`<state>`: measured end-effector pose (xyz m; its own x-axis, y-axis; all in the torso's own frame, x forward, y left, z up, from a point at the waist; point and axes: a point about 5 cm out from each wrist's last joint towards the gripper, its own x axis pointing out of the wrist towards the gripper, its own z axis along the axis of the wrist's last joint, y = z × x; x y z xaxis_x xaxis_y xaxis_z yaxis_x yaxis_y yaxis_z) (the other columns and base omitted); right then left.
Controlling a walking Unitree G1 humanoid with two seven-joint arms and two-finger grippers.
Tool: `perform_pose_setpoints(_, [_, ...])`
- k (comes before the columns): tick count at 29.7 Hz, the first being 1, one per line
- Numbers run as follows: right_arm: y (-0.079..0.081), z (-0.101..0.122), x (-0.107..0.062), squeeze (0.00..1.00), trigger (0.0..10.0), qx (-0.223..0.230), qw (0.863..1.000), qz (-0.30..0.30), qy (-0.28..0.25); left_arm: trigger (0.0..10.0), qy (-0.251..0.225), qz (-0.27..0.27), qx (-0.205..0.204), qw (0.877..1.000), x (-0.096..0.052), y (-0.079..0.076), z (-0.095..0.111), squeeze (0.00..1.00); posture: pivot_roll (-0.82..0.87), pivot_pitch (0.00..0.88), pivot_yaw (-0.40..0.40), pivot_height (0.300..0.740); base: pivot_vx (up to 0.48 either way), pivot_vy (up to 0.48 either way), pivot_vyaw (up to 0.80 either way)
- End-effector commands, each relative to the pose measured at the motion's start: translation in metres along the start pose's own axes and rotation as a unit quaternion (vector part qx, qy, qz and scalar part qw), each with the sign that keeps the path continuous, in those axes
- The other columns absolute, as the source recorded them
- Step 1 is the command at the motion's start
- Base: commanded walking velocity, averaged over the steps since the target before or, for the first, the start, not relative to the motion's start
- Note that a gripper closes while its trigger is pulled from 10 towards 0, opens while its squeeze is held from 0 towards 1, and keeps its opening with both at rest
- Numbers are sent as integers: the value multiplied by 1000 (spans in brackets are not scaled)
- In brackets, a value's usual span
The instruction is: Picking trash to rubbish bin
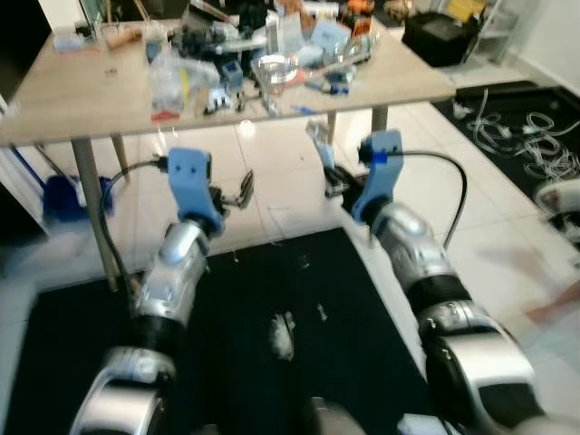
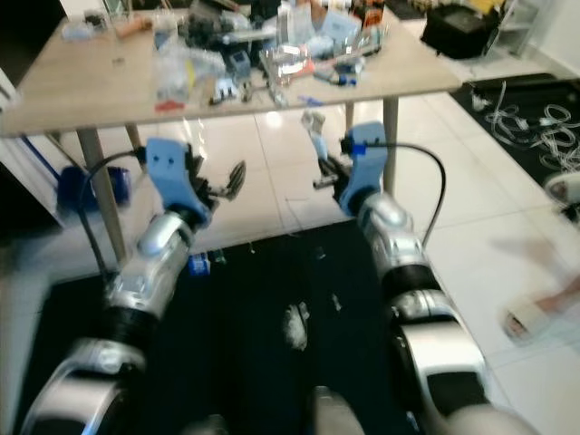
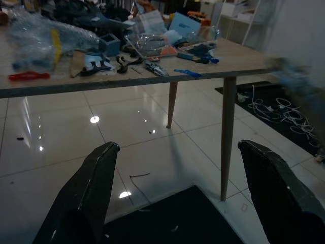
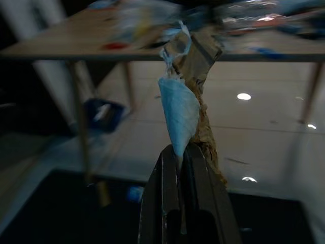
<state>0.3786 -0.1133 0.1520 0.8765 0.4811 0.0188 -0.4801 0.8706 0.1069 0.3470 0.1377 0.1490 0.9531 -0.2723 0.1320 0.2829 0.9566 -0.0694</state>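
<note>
Both silver arms reach forward over the black floor mat (image 1: 272, 272). Right hand (image 4: 183, 152) is clamped on a crumpled strip of blue-and-brown paper trash (image 4: 190, 96), long axis standing up from its fingers; left hand (image 3: 177, 188) is spread apart, empty. No rubbish bin can be seen near either hand.

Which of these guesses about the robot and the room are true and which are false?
1. The right claw is pinching a crumpled scrap of paper and cardboard. True.
2. The left claw is holding a bottle. False: its fingers are spread apart with nothing between them.
3. The wooden table ahead is bare. False: it is crowded with plastic bags, tools and boxes.
4. A dark mat lies on the floor under the arms, with small white bits on it. True.
5. Loose white cables lie on the floor to the robot's right. True.
</note>
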Motion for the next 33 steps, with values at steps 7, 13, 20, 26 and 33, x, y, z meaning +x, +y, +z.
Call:
perform_pose_setpoints(7, [-2,1,0,0,10000,-4,1000,1,-1,10000,0,-1,7,1000,0,1,-1,0,-41,0,-9,740,-361,0,0])
perform_pose_setpoints(13, [-2,0,0,0,10000,-4,1000,1,-1,10000,-1,-2,7,1000,0,1,-1,0,-41,0,-9,740,-360,0,0])
perform_pose_setpoints(20, [-2,0,0,0,10000,-4,1000,1,-1,10000,-1,-2,6,1000,0,1,-2,0,-41,0,-9,740,-363,0,0])
perform_pose_setpoints(26, [-2,-1,0,0,10000,-3,1000,0,0,10000,0,-3,5,1000,0,1,-3,0,-38,0,-10,740,-362,0,0])
perform_pose_setpoints(33, [-2,-2,1,0,10000,-8,1000,0,7,10000,-5,-5,3,1000,0,0,-2,0,-38,0,-10,740,-122,0,-359])
